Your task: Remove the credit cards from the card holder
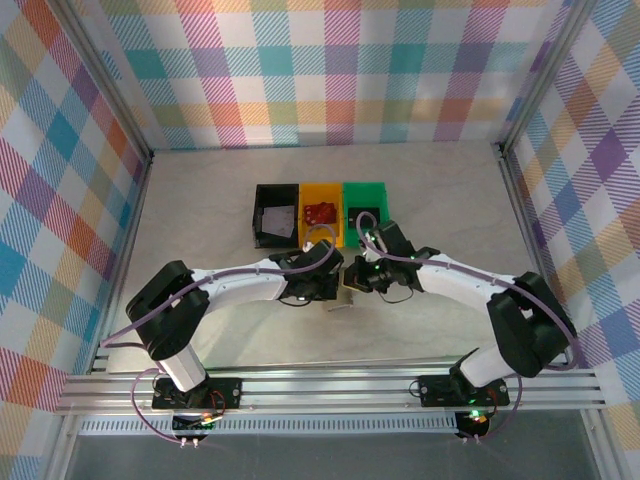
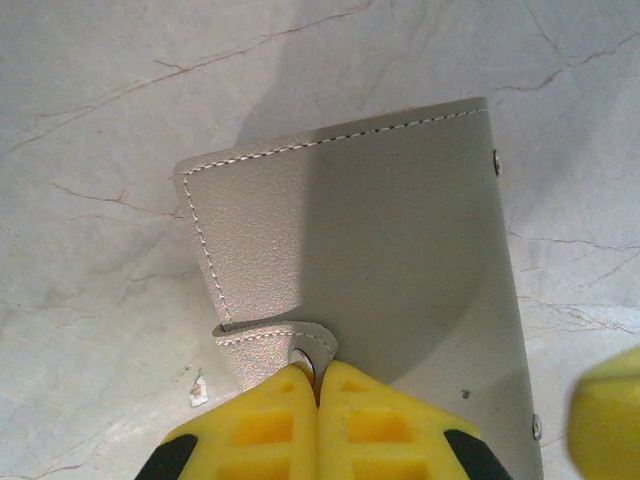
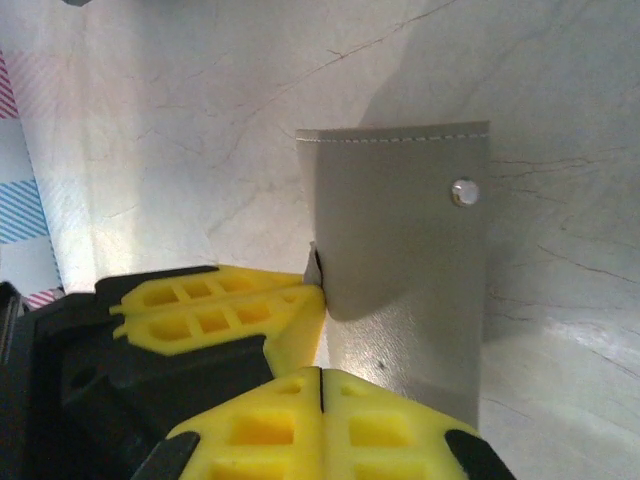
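Note:
The card holder (image 1: 347,296) is a flat grey wallet with white stitching, held by my left arm just above the marble table. In the left wrist view its closed outer panel (image 2: 380,250) faces me. My left gripper (image 2: 318,378) is shut on the holder's rounded snap tab (image 2: 312,345). My right gripper (image 3: 321,378) is almost shut at the side edge of the card holder (image 3: 410,250), not gripping it. From above, the left gripper (image 1: 333,284) and right gripper (image 1: 363,275) nearly touch. No credit card shows at the holder.
Three bins stand in a row behind the grippers: black (image 1: 262,215), yellow (image 1: 309,192) and green (image 1: 366,192). A red item (image 1: 322,213) lies in the yellow bin and a flat grey piece (image 1: 282,219) in the black one. Plaid walls enclose the table.

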Robot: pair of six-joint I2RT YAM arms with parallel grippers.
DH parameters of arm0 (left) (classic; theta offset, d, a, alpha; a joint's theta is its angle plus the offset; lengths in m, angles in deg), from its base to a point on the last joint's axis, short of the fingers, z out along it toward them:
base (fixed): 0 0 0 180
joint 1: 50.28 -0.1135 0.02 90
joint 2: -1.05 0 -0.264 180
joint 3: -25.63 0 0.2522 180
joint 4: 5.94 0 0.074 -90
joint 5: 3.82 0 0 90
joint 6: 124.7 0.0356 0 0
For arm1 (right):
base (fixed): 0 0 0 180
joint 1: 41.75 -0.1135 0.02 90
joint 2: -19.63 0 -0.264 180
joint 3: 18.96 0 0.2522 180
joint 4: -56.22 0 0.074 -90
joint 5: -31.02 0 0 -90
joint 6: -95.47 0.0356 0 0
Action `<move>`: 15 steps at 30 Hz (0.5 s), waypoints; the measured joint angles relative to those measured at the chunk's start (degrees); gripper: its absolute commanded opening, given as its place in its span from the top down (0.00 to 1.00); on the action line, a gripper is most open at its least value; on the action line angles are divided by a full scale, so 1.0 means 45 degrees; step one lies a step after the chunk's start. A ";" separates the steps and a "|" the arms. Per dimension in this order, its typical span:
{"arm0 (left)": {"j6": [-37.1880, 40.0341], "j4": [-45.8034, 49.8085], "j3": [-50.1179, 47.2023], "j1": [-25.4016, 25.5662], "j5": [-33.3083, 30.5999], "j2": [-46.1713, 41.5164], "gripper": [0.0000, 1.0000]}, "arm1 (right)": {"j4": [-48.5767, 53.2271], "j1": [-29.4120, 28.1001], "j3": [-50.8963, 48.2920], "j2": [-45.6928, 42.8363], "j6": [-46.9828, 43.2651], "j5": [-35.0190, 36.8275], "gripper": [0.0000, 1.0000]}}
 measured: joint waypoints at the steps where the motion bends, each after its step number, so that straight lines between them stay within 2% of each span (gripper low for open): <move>1: 0.0000 -0.0063 0.0000 0.0015 0.0024 0.0000 1.00 | -0.0160 -0.0024 -0.0044 0.0160 0.0126 -0.0039 1.00; 15: -0.0024 -0.1627 -0.0486 0.0078 0.0437 -0.0039 1.00 | -0.0879 -0.0049 -0.0631 0.0976 0.1117 0.0685 1.00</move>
